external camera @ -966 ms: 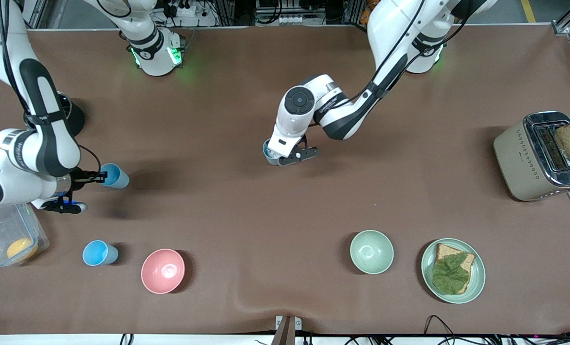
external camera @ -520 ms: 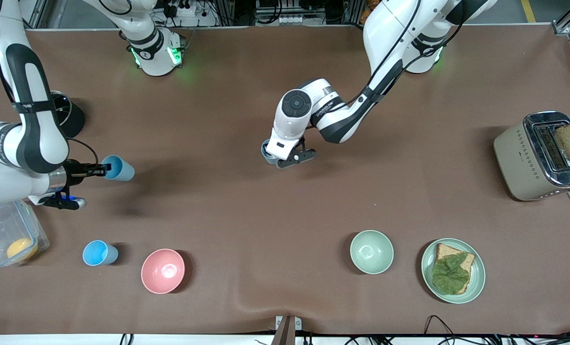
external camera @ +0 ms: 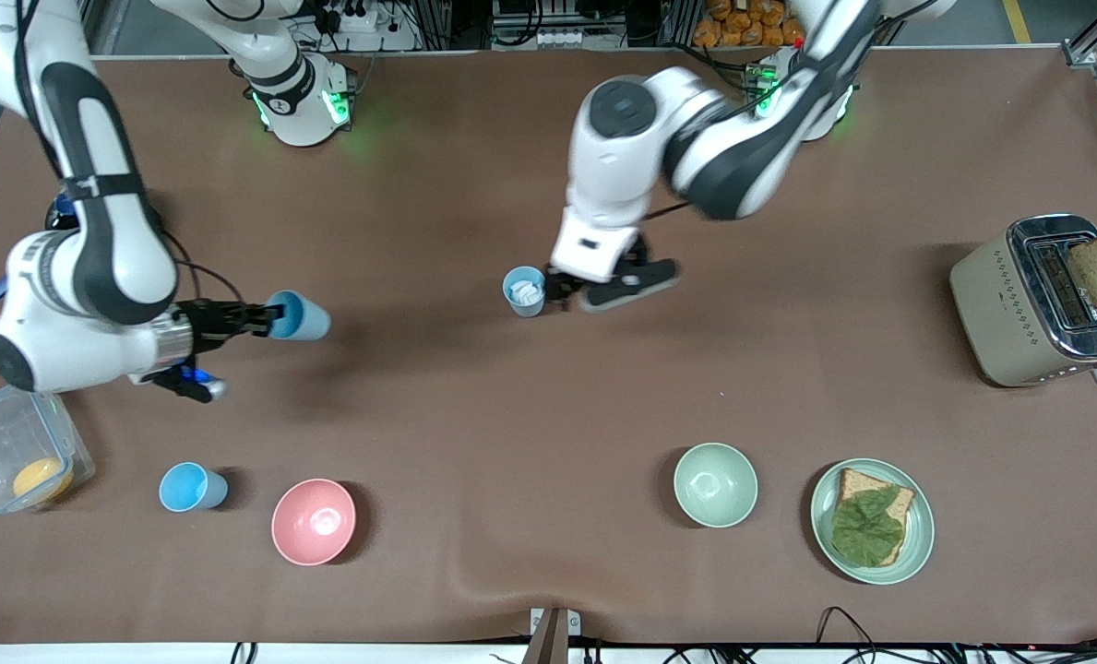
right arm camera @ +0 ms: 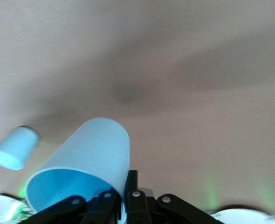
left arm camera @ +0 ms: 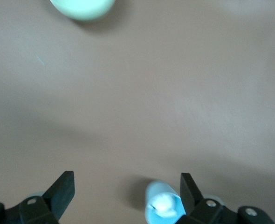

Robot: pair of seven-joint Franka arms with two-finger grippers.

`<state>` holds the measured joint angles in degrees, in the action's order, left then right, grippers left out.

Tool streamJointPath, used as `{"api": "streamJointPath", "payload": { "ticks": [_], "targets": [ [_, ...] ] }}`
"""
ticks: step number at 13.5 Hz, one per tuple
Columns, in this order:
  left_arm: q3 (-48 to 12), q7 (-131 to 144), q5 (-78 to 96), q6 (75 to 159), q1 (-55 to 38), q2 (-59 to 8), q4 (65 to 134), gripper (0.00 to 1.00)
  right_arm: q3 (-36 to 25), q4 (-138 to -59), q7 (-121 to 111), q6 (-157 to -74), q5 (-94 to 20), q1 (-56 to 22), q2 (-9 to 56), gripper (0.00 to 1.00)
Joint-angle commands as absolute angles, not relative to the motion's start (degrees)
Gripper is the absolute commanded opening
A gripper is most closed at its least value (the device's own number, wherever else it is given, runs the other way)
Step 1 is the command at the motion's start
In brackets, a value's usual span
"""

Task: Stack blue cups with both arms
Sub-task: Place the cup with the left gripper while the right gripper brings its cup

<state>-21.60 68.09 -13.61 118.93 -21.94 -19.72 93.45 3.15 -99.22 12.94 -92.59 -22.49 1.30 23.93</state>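
A grey-blue cup (external camera: 523,290) stands upright on the table's middle with something white inside. My left gripper (external camera: 596,287) hangs open and empty high above it. In the left wrist view the cup (left arm camera: 161,208) lies below the open gripper (left arm camera: 127,187), close to one finger (left arm camera: 189,185). My right gripper (external camera: 269,320) is shut on the rim of a sky blue cup (external camera: 300,316) and holds it tilted on its side over the table. The right wrist view shows that cup (right arm camera: 88,156) pinched in the gripper (right arm camera: 123,189). Another sky blue cup (external camera: 192,487) stands beside the pink bowl (external camera: 314,521).
A pale green bowl (external camera: 715,484) and a plate with bread and lettuce (external camera: 871,521) lie near the front camera. A toaster (external camera: 1037,300) stands at the left arm's end. A clear box with an orange thing (external camera: 17,459) sits at the right arm's end.
My left gripper let go of the grey-blue cup and rose above it. My right arm carried the sky blue cup toward the table's middle.
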Motion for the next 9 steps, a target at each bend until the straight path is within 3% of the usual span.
{"api": "streamJointPath", "payload": {
  "ticks": [1,4,9],
  "targets": [
    [-21.88,54.20,-14.50,114.80,-14.26,-13.99,95.71,1.00,2.81,-99.76,20.54,-92.54,-28.54,-2.88,21.89,0.00],
    [-22.76,39.33,-12.49,110.32,-4.68,-9.51,95.80,1.00,2.81,-99.23,30.20,-95.26,-29.71,-9.12,21.62,0.00],
    [-21.19,26.93,-4.26,104.33,1.84,-4.32,95.54,1.00,2.72,-99.58,45.32,-99.83,-29.79,-19.23,20.92,0.00]
  ]
}}
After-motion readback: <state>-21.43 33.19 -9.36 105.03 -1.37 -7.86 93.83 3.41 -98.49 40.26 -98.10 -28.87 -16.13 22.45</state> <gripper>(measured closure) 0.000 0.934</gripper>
